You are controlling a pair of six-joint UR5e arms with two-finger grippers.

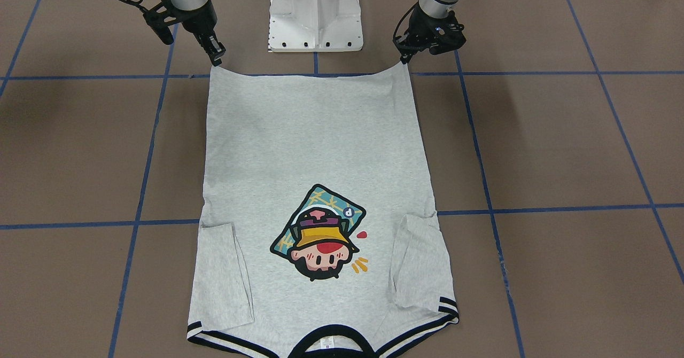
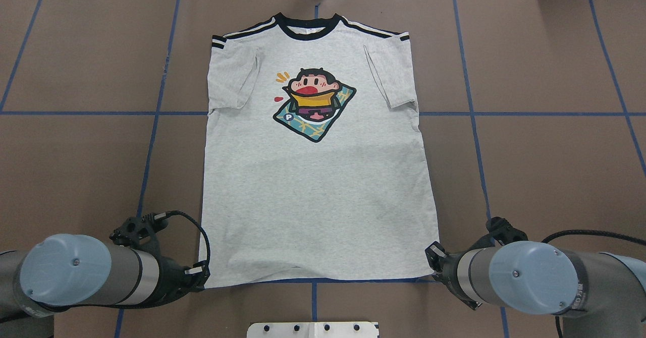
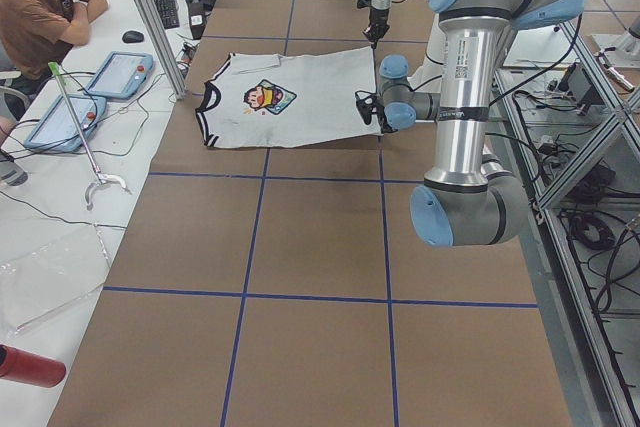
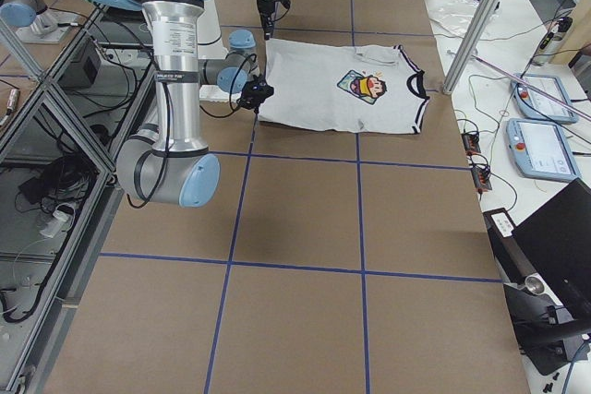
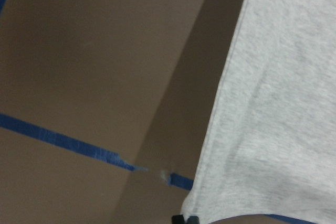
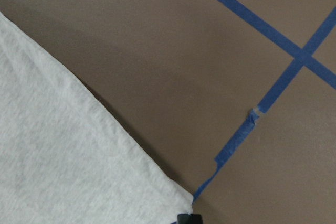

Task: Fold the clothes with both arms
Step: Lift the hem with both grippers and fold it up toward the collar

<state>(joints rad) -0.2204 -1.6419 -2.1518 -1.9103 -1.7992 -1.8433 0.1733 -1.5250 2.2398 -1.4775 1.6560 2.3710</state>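
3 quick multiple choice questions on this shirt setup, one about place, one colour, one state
1. Where do the left gripper and right gripper meet the light heather-grey T-shirt?
A. at its two hem corners
B. at its sleeves
C. at its collar

2. What colour is the neckband?
A. red
B. black
C. yellow

3. How do the short sleeves lie?
A. spread out sideways
B. folded in over the shirt's front
C. rolled up into tubes

Answers:
1 A: each gripper pinches one corner of the hem, the edge farthest from the collar.
2 B: the band round the neck opening is black in both the front-facing and the overhead view.
3 B: both sleeves lie flat on the grey front, inside the side edges.
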